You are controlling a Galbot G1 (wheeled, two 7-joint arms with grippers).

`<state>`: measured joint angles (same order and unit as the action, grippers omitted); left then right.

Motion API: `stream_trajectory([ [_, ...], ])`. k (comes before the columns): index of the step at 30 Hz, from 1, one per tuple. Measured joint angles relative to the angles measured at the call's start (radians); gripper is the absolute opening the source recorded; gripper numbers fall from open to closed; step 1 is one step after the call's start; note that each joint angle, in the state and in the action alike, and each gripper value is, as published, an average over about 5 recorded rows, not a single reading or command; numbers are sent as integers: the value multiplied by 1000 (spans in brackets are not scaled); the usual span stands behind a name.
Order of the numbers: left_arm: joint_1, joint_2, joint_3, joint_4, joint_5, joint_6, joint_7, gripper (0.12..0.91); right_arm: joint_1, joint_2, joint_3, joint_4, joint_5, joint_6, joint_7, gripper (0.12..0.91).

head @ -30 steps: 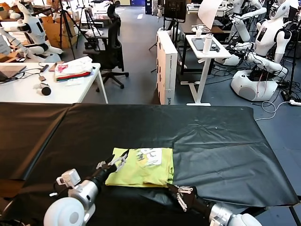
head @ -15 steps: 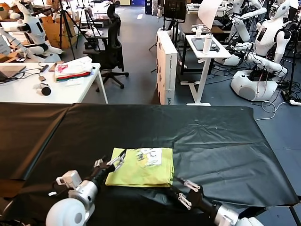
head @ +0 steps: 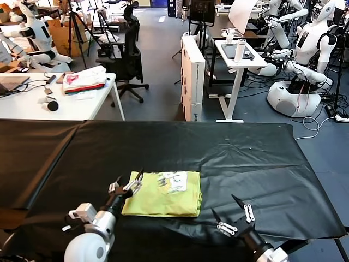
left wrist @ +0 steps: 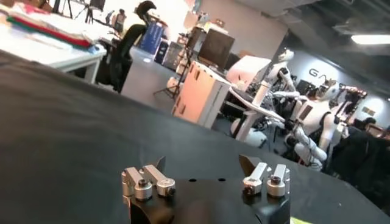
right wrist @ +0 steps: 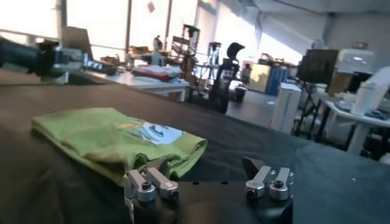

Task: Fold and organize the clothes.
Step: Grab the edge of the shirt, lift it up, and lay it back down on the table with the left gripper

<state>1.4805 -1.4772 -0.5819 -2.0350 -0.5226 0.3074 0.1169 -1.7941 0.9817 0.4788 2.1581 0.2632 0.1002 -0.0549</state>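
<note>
Fingers [head: 246, 210] of the right gripper [head: 235, 214] stood spread beside the folded T-shirt [head: 162, 194] on the desk [head: 262, 158]; the left gripper [head: 126, 184] likewise gaped.

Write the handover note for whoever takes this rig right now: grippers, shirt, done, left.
Left gripper: open, empty, at the left edge of the folded T-shirt.
Right gripper: jaws open, empty, clear of the shirt to its right, near the table's front edge.
T-shirt: lies as a compact folded rectangle on the black table, white graphic up.
Done: folding looks complete.
Left: probably only tidying or placing the shirt, if anything.
</note>
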Motion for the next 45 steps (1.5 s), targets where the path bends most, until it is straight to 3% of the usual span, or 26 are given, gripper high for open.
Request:
stream_trajectory([
  [9,41,21,-20,47,6,-72,18,907,-7,21,10,9,21,-7,2,907],
  [31,89,-22,-21,67,-47,-72,17,907,14,21,6,0,35,-5,0,907],
  [34,92,-23,-20,65,-48,-71,17,879,18,22,2,-1,34,-4,0,907],
  [38,96,-28,-18,63,-50,-70,18,694,23,23,-1,-3,33,-4,0,907],
  [45,102,-43,-7,58,-61,-66,20,257,29,23,-3,-5,29,-3,1,907],
])
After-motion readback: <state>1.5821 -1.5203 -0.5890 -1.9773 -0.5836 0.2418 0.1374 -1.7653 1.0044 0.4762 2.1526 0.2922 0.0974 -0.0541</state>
